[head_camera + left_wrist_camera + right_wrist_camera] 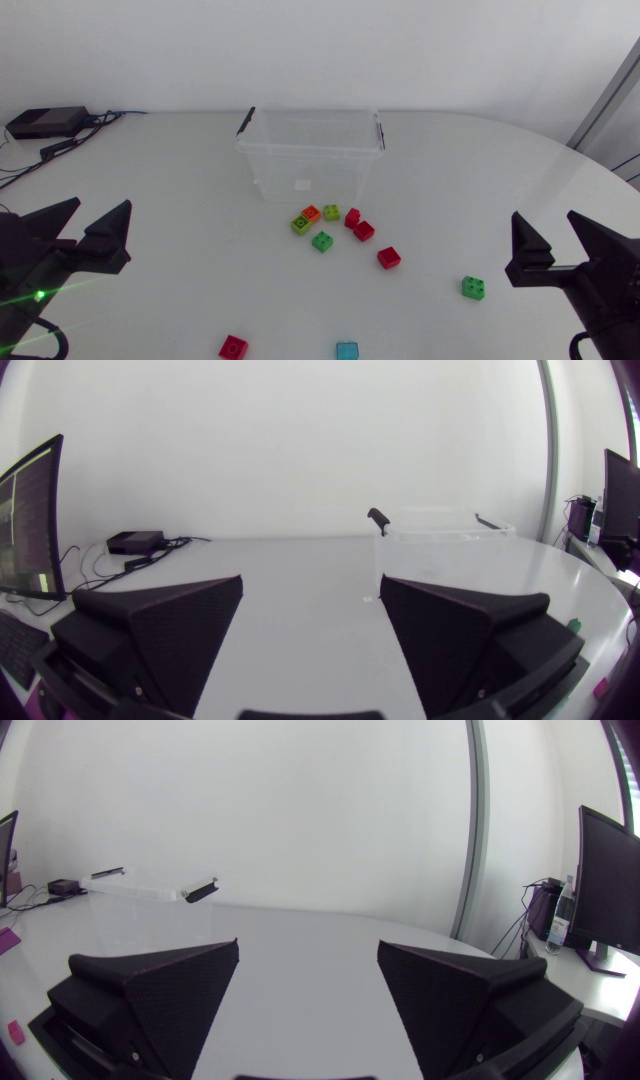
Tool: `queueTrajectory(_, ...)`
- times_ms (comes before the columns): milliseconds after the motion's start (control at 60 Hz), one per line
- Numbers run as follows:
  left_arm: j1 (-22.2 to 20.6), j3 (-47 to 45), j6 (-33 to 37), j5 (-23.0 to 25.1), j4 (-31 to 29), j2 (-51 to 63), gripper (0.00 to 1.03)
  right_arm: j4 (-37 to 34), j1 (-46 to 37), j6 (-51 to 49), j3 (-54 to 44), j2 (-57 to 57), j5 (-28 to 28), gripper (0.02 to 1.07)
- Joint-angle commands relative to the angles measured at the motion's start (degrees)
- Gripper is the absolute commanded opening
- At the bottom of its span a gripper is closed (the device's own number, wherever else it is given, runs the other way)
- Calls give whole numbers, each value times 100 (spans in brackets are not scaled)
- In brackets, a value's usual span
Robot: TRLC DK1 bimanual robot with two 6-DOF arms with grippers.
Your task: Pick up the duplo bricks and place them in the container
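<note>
Both arms were moving above the sides of the white surface (160,300). The left gripper (98,218) was at about 8 o'clock from the centre and the right gripper (545,228) at about 4 o'clock. The fingers of each stood wide apart, with nothing between them. The clear rectangular plastic container (310,150) stood at 12 o'clock, and I could see no brick inside it.

The first risk, I think, was the tight group at 6 o'clock of the container. There a yellow-green duplo brick (301,224), an orange duplo brick (311,213), a lime duplo brick (331,212) and a small red duplo brick (352,217) lay just beside each other and near the wall. The broad fingers could push a neighbour away or clamp two bricks at once. They could also strike the transparent wall, which is hard to judge.

The red square duplo brick (233,347) and the turquoise duplo brick (347,351) lay at 6 o'clock, at the near side of the surface. A sliding touch there might send them over the edge.

The lone green duplo brick (473,288), near the right gripper, looked the safest to begin with. If both arms went to the middle group together, they could hit each other.
</note>
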Motion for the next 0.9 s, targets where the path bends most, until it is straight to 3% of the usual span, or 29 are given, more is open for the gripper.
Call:
queueTrajectory(0, -63, 438, 77, -16, 8, 555, 96, 170, 38, 153, 368, 530, 39, 102)
queueTrajectory(233, -248, 1633, 182, 529, -1046, 2137, 91, 152, 29, 487, 983, 1743, 92, 102)
queueTrajectory(450, -520, 2705, 1448, 625, -2031, 3666, 89, -358, 29, 681, 1809, 2920, 145, 102)
queueTrajectory(617, -749, 3303, 2740, 696, -2866, 4721, 89, -1412, -6, 813, 2661, 3966, 39, 102)
queueTrajectory(783, -1329, 3127, 3663, 854, -3296, 4826, 90, -2317, -6, 848, 3268, 4652, -145, 102)
queueTrajectory(883, -1689, 2978, 4313, 959, -3630, 4844, 90, -2739, -120, 1401, 3611, 5065, -277, 102)
